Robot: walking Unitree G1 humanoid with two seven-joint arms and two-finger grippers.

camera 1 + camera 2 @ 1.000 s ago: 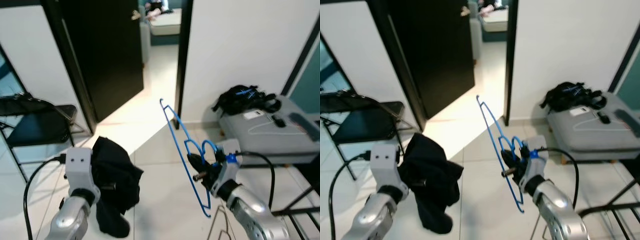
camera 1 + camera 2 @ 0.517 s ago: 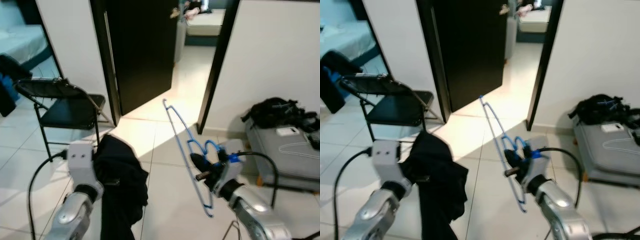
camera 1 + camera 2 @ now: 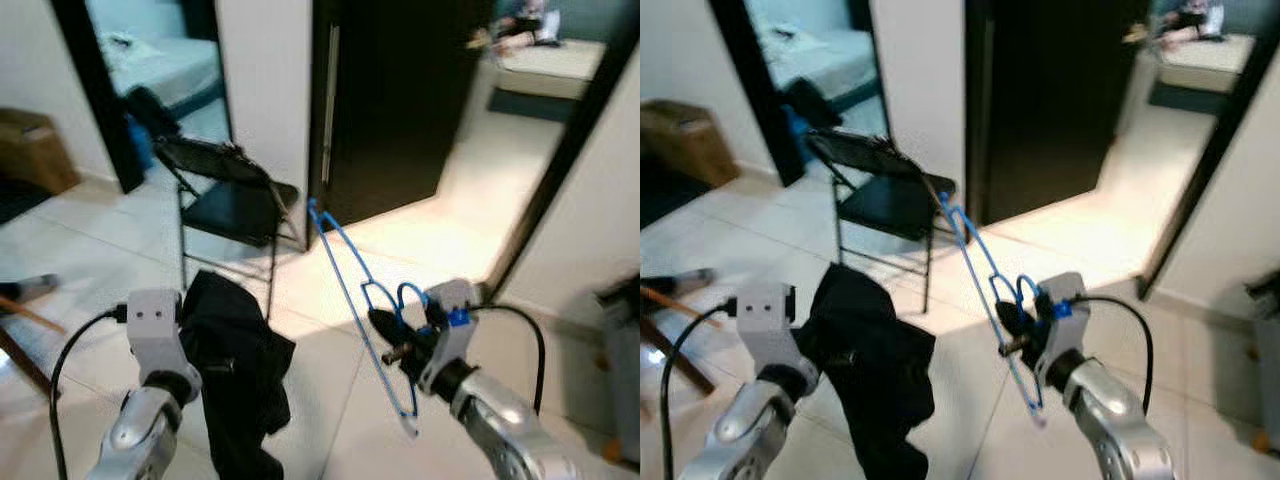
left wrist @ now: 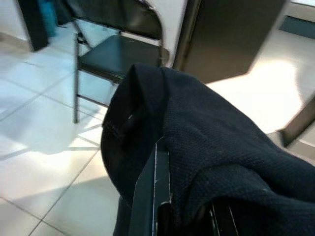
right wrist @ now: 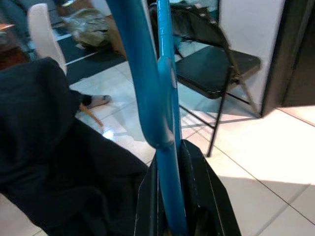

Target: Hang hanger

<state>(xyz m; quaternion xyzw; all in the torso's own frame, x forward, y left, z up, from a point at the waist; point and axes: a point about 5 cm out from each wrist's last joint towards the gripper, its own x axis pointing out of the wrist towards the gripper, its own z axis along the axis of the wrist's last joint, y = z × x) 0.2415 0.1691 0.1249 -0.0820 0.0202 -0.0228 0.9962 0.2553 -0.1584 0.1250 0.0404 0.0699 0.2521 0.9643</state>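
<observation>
Your right gripper [image 3: 392, 337] was clamped on a blue hanger [image 3: 352, 290], fingers pressed together around its wire near the hook. The hanger was held up in the air in front of you, tilted, one end pointing up toward the doorway and the other down toward the tiled floor [image 3: 330, 380]. Your left gripper [image 4: 179, 216] was closed on a black garment [image 3: 235, 370], which draped over the fingers and hung down at your left. Beyond the garment stood a black folding chair [image 3: 235, 200] near a white wall. A dark door [image 3: 400, 90] stood behind the hanger, with a sunlit patch of floor beside it.
</observation>
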